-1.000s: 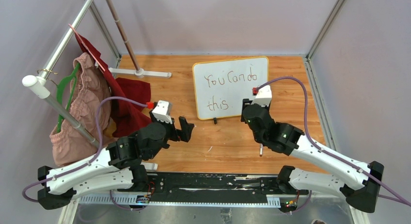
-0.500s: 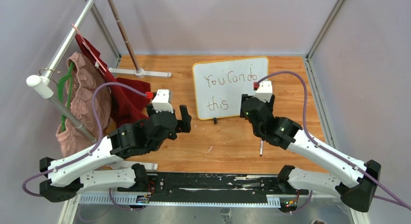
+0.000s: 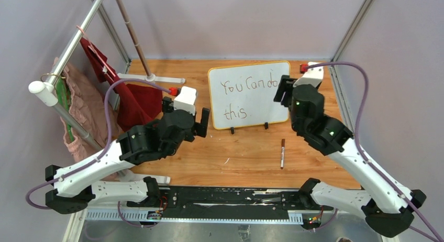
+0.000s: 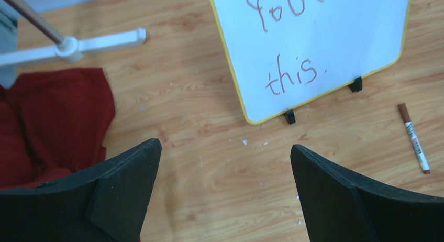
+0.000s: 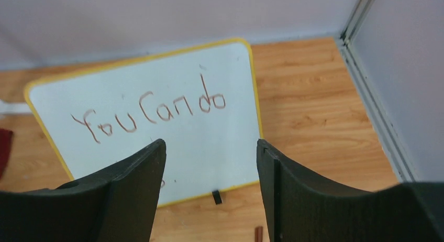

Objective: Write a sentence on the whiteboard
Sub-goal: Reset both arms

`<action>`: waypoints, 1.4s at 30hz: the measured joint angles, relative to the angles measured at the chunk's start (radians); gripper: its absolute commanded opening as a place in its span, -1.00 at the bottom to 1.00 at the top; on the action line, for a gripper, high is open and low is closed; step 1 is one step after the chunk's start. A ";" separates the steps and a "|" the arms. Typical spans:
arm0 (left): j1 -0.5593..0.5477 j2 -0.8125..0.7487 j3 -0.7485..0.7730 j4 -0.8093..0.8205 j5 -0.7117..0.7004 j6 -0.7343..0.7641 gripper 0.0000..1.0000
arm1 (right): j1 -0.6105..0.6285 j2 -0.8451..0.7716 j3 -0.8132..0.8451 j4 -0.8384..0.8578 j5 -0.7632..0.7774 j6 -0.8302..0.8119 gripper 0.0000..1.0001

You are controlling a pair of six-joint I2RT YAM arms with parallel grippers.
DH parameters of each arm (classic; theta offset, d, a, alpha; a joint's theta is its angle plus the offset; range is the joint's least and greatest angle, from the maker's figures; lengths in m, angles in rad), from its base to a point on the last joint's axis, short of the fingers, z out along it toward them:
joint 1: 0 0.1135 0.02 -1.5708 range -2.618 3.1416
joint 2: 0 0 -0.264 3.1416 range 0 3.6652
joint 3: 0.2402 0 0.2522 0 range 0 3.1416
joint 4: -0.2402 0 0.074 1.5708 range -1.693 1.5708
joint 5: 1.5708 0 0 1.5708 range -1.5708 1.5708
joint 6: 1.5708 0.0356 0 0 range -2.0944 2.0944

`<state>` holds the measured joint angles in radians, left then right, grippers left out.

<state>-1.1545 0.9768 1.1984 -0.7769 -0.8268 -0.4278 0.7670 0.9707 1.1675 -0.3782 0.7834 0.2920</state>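
The whiteboard (image 3: 249, 103) stands on its two black clip feet at the back middle of the wooden table. The sentence (image 3: 248, 87) "You Can do this." is on it in two reddish-brown lines. My left gripper (image 3: 202, 122) is open and empty, just left of the board's lower left corner. My right gripper (image 3: 282, 90) is open and empty at the board's right edge. A brown marker (image 3: 282, 153) lies on the table in front of the board. The left wrist view shows the board (image 4: 335, 37), "this." (image 4: 293, 77) and the marker (image 4: 413, 138). The right wrist view shows the board (image 5: 131, 79) and the words (image 5: 152, 113).
A clothes rack (image 3: 63, 53) stands at the left with a pink garment (image 3: 78, 111), a green hanger and a red cloth (image 3: 139, 103). The rack's white foot (image 3: 152, 78) lies at the back left. Metal frame posts stand at the back corners.
My right gripper has lifted and moved back and right, from the board's lower right to its right edge, uncovering the marker. My left gripper has moved toward the board. The hanging clothes have swung left.
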 measured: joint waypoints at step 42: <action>0.000 0.000 0.330 0.194 -0.083 0.304 1.00 | -0.089 -0.250 0.051 -0.032 -0.269 -0.183 0.45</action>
<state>-1.1545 0.9771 1.5284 -0.5827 -0.9096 -0.1238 0.6777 0.7208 1.2182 -0.4103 0.5148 0.1093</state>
